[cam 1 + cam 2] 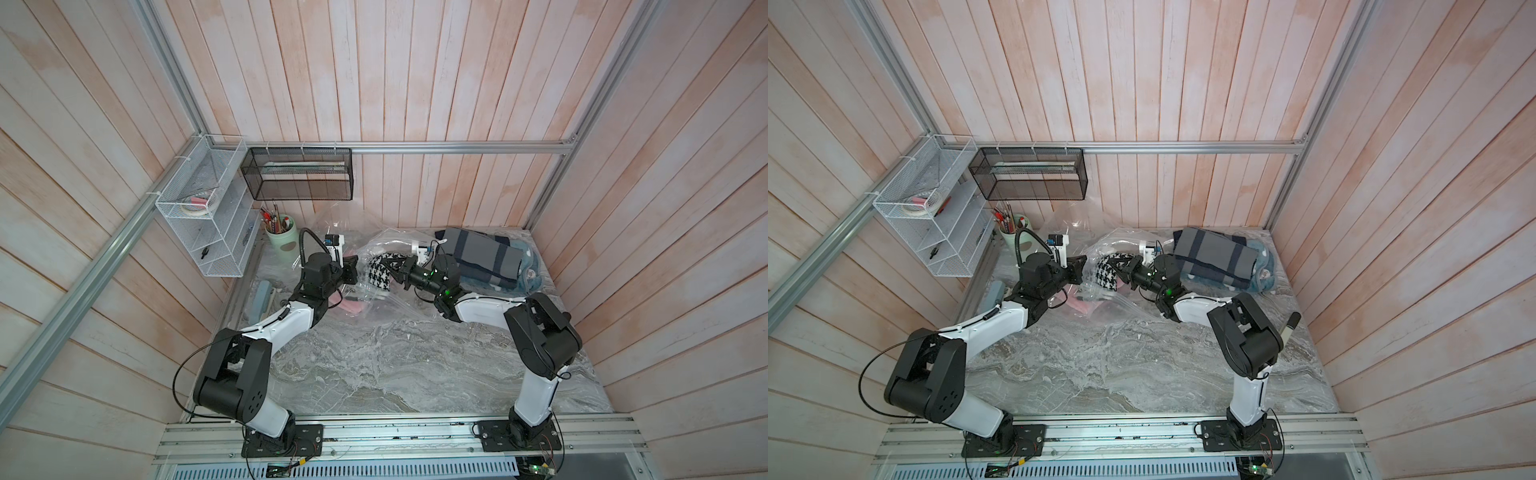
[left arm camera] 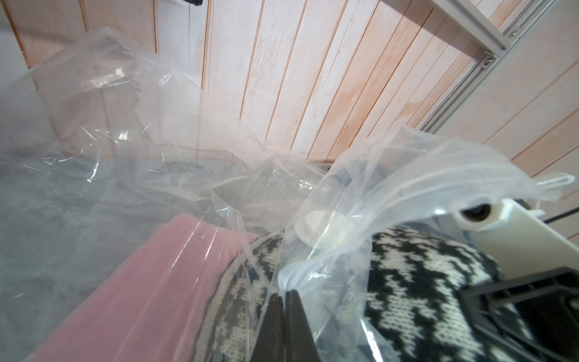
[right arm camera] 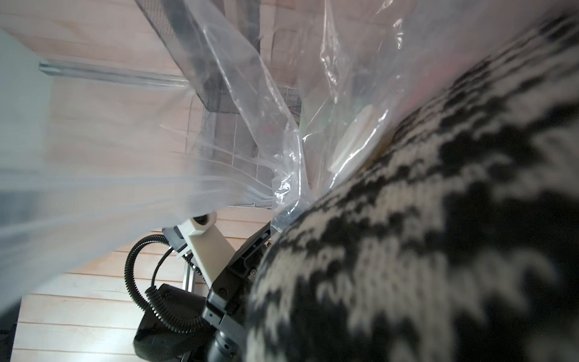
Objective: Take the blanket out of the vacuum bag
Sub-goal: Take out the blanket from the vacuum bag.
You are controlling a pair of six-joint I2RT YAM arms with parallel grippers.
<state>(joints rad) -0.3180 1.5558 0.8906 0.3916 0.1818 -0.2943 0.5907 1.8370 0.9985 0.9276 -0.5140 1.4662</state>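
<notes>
While the marble tabletop [image 1: 374, 365] takes up the lower middle of both top views, we find the vacuum bag [image 2: 131, 125] sprawled crumpled across its back half, reaching up against the rear wall, with its mouth lifted off the stone. Next in size, a folded grey-and-navy plaid blanket [image 1: 482, 255] lies in the far right corner on a blue plush throw [image 1: 530, 266], outside the bag. Between the two arms we see the houndstooth blanket [image 1: 380, 272], a black-and-white knit raised off the table with clear film draped round it, so partly inside the bag's mouth. A pink fabric [image 2: 150, 282] lies flat under the film beside it. Our right gripper [image 1: 398, 269] is closed on the houndstooth knit. Our left gripper [image 2: 285, 296] has its fingers pressed together on a fold of the bag's film. The round white valve [image 2: 316, 225] sits just beside the knit
</notes>
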